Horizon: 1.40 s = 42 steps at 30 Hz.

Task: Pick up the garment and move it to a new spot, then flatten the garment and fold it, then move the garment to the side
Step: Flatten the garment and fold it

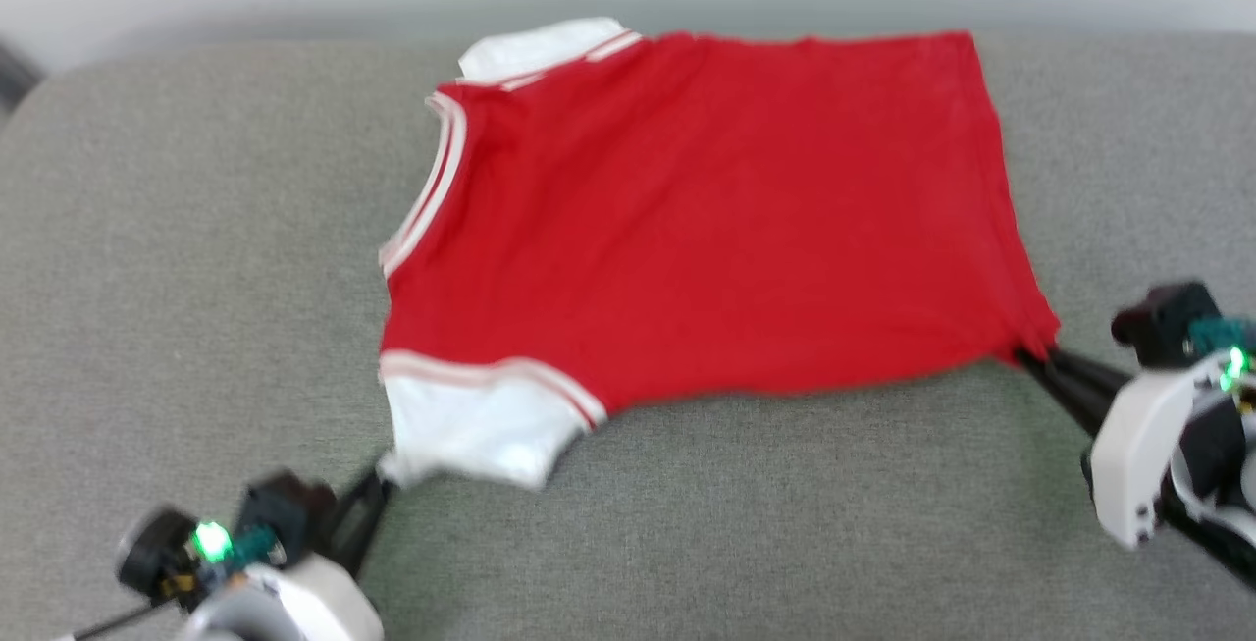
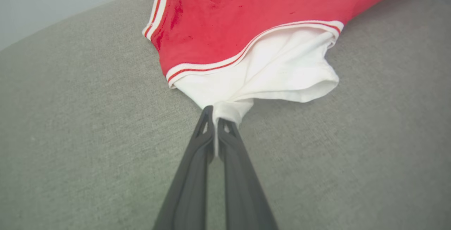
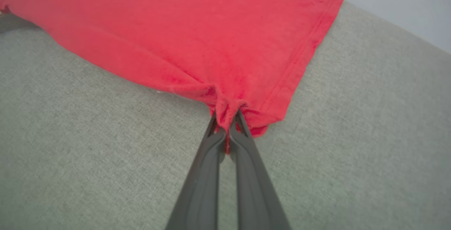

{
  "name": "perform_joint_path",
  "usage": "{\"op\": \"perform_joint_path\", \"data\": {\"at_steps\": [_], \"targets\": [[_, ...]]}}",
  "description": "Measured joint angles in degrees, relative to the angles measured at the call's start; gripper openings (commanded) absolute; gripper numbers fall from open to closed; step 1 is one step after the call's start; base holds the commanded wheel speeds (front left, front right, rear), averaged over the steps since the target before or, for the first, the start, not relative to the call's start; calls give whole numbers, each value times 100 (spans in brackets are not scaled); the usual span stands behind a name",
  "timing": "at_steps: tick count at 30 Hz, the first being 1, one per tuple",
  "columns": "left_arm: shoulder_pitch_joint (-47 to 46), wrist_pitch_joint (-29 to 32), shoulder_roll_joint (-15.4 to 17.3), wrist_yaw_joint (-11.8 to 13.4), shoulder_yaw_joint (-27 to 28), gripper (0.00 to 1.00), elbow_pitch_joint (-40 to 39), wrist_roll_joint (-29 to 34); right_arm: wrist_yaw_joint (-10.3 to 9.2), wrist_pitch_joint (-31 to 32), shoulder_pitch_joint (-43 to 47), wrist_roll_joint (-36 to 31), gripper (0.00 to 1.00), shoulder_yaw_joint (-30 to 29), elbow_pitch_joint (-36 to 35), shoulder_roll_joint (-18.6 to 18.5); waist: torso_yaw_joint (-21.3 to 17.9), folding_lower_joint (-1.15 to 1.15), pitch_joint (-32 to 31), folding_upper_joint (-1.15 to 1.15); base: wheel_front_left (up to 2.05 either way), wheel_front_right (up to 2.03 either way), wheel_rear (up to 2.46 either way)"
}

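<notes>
Red and soft, the garment (image 1: 706,219) lies spread on the grey tabletop (image 1: 196,229), floppy and light, left end effector (image 2: 215,115) pinching its white sleeve (image 2: 282,64), right end effector (image 3: 227,115) pinching its hem corner (image 3: 259,119).

right end effector (image 3: 227,115) | pinching garment (image 3: 197,32) hem corner | grey cushion (image 3: 88,145)

The garment (image 1: 706,219) is bright red, plain on the side facing up. Just ahead of the left gripper's (image 2: 215,117) dark grey fingers (image 2: 197,159), its sleeve (image 2: 282,64) is white, edged by a white band (image 2: 211,66) with a thin red stripe. At the right gripper (image 3: 227,117) the hem (image 3: 303,57) is solid red. The cloth-covered surface (image 1: 147,278) beneath both grippers is mottled grey.
</notes>
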Motion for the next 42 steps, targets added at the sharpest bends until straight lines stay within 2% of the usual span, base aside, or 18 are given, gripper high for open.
{"op": "perform_joint_path", "data": {"at_steps": [9,12,20,28,33,42], "targets": [[1004,390,149,-26,-479,0,-400,-425,1,566,1967,152,0,-702,-758,-361,69,-1,-698,0,0,0,0],[1259,459,259,48,-521,0,-499,-566,1,786,2604,158,0,-1012,-1027,-424,91,-1,-882,0,0,0,0],[1572,734,409,100,-662,0,-853,-803,1,1302,3815,-21,0,-2027,-1645,-269,146,-1,-1020,0,0,0,0],[1075,793,411,34,-605,0,-888,-474,1,1601,4010,-367,0,-2767,-2059,129,145,0,-910,0,0,0,0],[339,937,343,-189,-488,0,-820,-157,1,1711,3883,-493,0,-3085,-2249,260,135,1,-835,0,0,0,0],[-924,1149,65,-678,-299,0,-272,180,1,1859,3310,-550,0,-3270,-2421,400,6,1,-532,0,0,0,0]]}}
